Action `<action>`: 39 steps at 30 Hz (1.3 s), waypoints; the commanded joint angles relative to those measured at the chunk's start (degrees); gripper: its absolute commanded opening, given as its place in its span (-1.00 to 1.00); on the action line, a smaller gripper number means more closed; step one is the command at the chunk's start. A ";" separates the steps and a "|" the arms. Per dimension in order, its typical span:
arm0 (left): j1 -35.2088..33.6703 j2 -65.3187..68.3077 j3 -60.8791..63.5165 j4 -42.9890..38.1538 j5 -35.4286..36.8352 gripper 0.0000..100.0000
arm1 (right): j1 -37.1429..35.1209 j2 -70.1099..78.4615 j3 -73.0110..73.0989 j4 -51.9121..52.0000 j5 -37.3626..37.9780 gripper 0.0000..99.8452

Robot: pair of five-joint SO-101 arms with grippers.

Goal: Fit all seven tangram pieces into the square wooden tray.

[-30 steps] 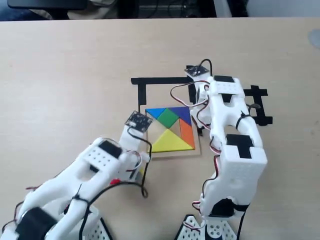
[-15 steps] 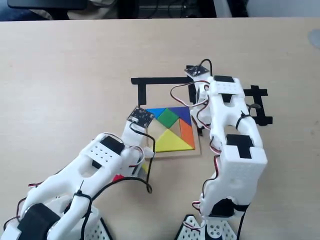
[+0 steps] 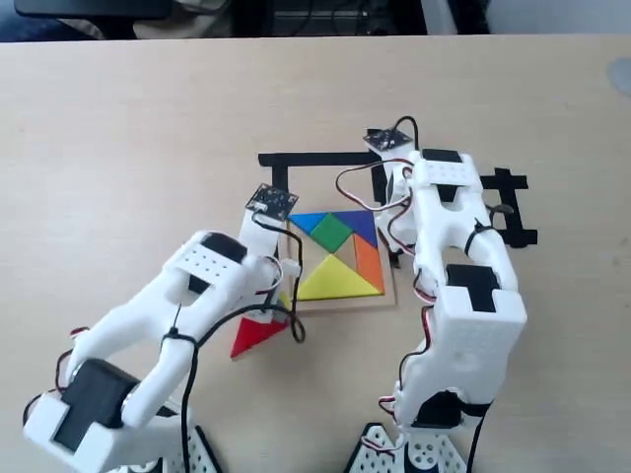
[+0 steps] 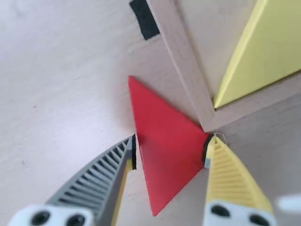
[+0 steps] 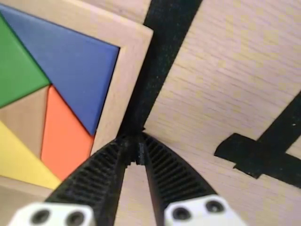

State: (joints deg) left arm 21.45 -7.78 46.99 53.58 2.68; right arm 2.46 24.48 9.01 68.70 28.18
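Observation:
The square wooden tray (image 3: 340, 303) lies mid-table holding a blue triangle (image 3: 308, 223), a green square (image 3: 333, 234), an orange piece (image 3: 367, 261) and a yellow triangle (image 3: 340, 279). Part of its floor is bare. A red triangle (image 3: 256, 335) lies on the table just outside the tray's near left corner, under my left arm. My left gripper (image 4: 170, 150) is shut on the red triangle (image 4: 164, 146), one finger on each edge, right against the tray's corner (image 4: 183, 61). My right gripper (image 5: 138, 153) is shut and empty, beside the tray's right rim (image 5: 124, 80) over black tape (image 5: 164, 47).
Black tape lines (image 3: 315, 160) frame the table behind and to the right of the tray. My right arm (image 3: 449, 227) stretches along the tray's right side. The far and left parts of the table are open.
My left arm has swung forward along the tray's left side. More of the red triangle now shows beneath it. The right arm has stayed still.

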 commanded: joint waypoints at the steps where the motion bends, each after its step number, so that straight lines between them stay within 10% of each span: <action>1: -3.74 0.88 -1.98 0.26 -1.67 -0.51 | -0.79 -0.04 0.40 0.79 1.05 -0.98; 15: -14.90 0.88 -13.23 1.41 -10.99 -0.51 | -0.97 -0.04 0.40 0.79 1.14 -0.98; 25: -11.56 -0.62 -15.25 14.42 19.34 -0.50 | -1.05 -0.04 0.40 0.79 1.14 -0.98; 39: -11.65 -0.26 -0.84 0.35 20.13 -0.50 | -1.14 0.04 0.40 0.79 1.14 -0.98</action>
State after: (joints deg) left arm 10.73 -6.64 45.41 55.34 22.37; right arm 2.46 24.48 9.01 68.70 28.70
